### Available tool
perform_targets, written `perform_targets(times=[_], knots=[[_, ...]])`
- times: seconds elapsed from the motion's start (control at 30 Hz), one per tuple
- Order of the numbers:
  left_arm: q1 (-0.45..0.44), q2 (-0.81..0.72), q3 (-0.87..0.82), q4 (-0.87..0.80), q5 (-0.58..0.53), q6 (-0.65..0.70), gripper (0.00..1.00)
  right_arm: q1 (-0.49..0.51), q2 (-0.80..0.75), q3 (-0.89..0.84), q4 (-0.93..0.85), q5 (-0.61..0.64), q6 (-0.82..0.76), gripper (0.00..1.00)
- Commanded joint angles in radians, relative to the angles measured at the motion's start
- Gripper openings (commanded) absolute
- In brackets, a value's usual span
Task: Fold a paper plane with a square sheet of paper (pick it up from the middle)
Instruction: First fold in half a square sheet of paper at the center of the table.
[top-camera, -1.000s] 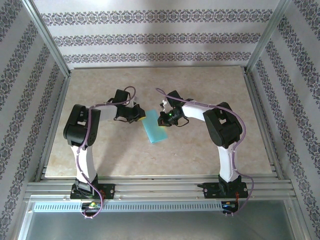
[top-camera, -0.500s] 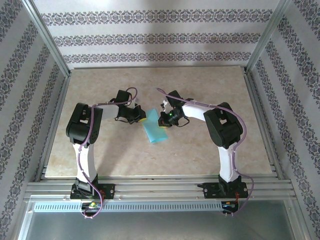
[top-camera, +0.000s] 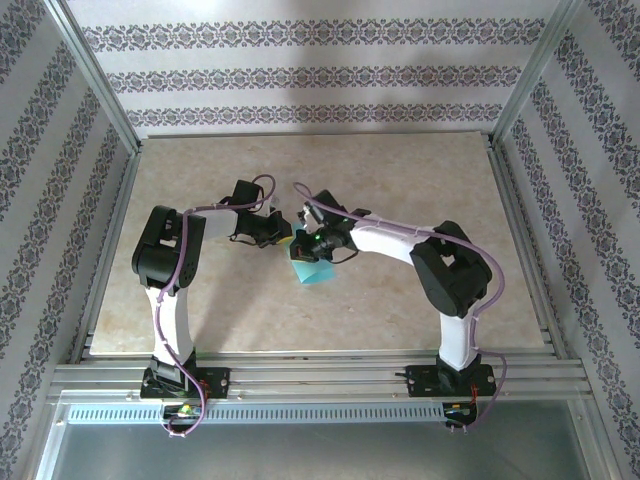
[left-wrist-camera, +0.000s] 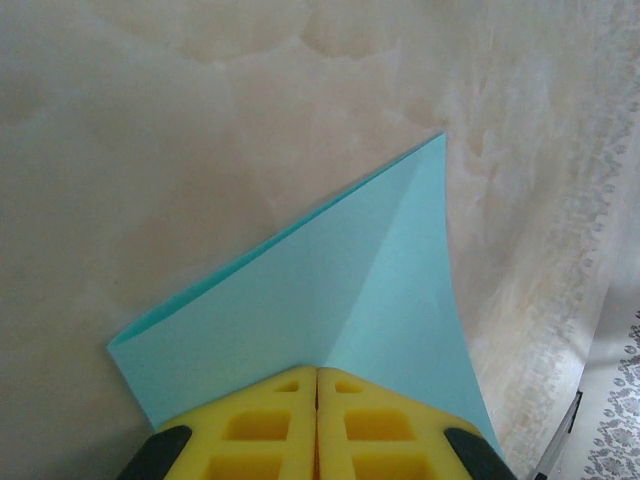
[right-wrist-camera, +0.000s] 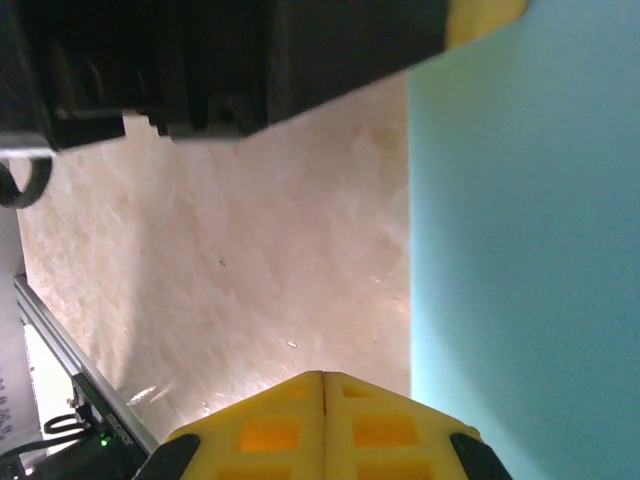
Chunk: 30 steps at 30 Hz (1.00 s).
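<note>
Marble-look table (top-camera: 200, 300): broad bare room on every side, rails well off. Turquoise paper (left-wrist-camera: 330, 290), mid-table, part folded, its far end now covered by the right arm (top-camera: 388, 236), which has swung left since earlier. Left gripper (left-wrist-camera: 317, 372) pinches its edge; right gripper (right-wrist-camera: 323, 376) pressed together just beside it.

Soft, even light fills the overhead view, brightest on the back wall (top-camera: 300, 40); shadows under the arms (top-camera: 165, 250) are faint; in the left wrist view the blue paper (left-wrist-camera: 350, 290) is crisp, while glare washes out the table (left-wrist-camera: 540, 230) along the right; in the right wrist view a dark casing (right-wrist-camera: 200, 60) sits blurred along the top, and white glare burns the lower left corner
</note>
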Motion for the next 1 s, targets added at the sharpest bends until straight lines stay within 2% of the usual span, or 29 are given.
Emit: perform_targets(times=[0.0, 0.17, 0.5, 0.97], knots=[[-0.01, 0.009, -0.024, -0.09, -0.083, 0.011, 0.1, 0.009, 0.027, -0.031, 0.084, 0.076, 0.105, 0.01], [-0.01, 0.015, -0.026, -0.089, -0.085, 0.005, 0.09, 0.012, 0.076, -0.022, 0.117, 0.123, 0.138, 0.01], [-0.009, 0.016, -0.026, -0.093, -0.094, 0.003, 0.09, 0.022, 0.152, 0.032, 0.063, 0.111, 0.123, 0.01], [0.004, 0.025, -0.015, -0.118, -0.118, 0.016, 0.09, 0.045, 0.064, -0.048, -0.028, 0.03, 0.041, 0.01]])
